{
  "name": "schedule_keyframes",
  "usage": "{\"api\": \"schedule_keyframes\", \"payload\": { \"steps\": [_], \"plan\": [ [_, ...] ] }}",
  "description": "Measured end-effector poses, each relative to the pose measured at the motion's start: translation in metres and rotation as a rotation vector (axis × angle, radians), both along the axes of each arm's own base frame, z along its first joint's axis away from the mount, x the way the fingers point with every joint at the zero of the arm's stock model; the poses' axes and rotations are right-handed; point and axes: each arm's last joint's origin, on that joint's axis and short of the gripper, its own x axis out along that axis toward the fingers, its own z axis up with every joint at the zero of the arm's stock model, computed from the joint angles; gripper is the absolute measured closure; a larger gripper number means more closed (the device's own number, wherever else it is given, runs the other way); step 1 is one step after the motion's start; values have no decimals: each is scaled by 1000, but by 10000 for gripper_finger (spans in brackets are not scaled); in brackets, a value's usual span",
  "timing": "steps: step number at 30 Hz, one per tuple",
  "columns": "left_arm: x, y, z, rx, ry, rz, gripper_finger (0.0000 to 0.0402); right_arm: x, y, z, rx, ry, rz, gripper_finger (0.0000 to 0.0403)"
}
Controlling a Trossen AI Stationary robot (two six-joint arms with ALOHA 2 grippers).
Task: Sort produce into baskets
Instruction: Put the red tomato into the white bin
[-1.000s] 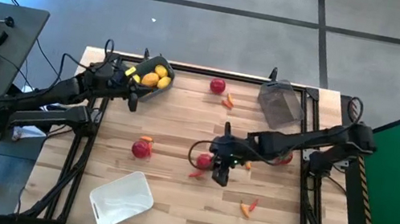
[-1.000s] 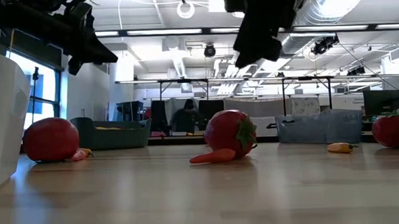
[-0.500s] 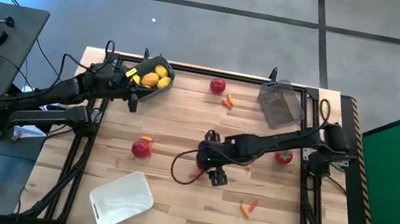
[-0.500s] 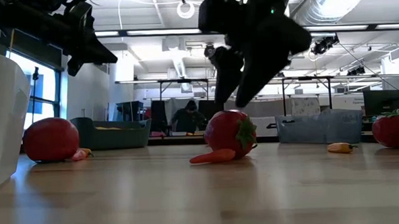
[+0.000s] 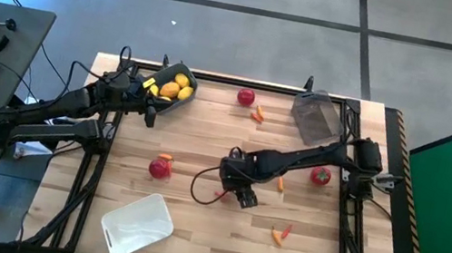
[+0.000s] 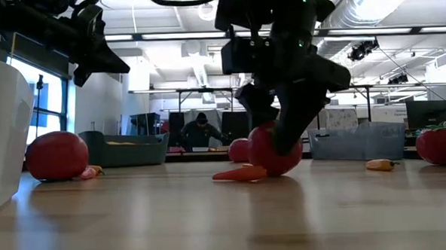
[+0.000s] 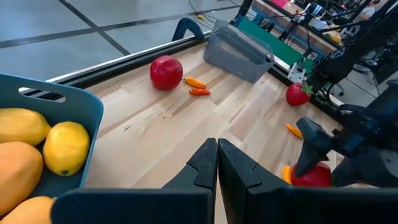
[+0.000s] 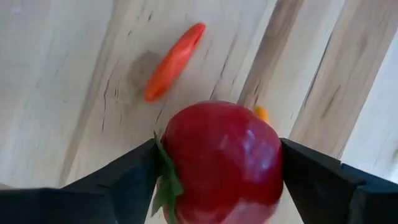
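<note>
My right gripper [image 5: 236,183] is down at the table's middle, its fingers closing on a round red fruit [image 8: 217,162] that stands on the wood; the fruit also shows in the low view [image 6: 273,149]. A thin orange pepper [image 8: 174,61] lies beside it. My left gripper [image 7: 217,149] is shut and empty, held above the table by the near side of the blue-grey basket [image 5: 167,91], which holds several yellow fruits [image 5: 175,89]. The white basket [image 5: 137,224] stands near the front left. The dark translucent basket [image 5: 315,116] stands at the far right. My right gripper has the red fruit between its two fingers [image 8: 124,180], one on each of its opposite round sides [image 8: 171,155]. The fingers come from above, pointing down. The fruit's underside rests on the table [image 6: 274,172].
Other red fruits lie at the far middle [image 5: 245,98], at the left [image 5: 160,168] and at the right [image 5: 320,175]. Small orange peppers [image 5: 280,183] lie scattered: at the far middle [image 5: 257,114], beside the left fruit [image 5: 166,157], right of my right gripper and at the front right [image 5: 281,235].
My right gripper has gone down and toward the table's left edge onto the red fruit and is closing on it. The fruit has shifted a little and turned, so that its green leaf no longer faces the low camera.
</note>
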Motion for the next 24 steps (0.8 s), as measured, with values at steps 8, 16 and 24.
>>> {"api": "schedule_keyframes", "payload": {
  "steps": [8,16,24],
  "plan": [
    [0,0,0,4,0,7,401,-6,-15,11,113,50,-188,206],
    [0,1,2,13,-13,11,401,-33,-69,87,172,-75,-563,209],
    [1,1,2,42,-8,11,401,-115,-171,142,80,-129,-1062,209]
  ]
}}
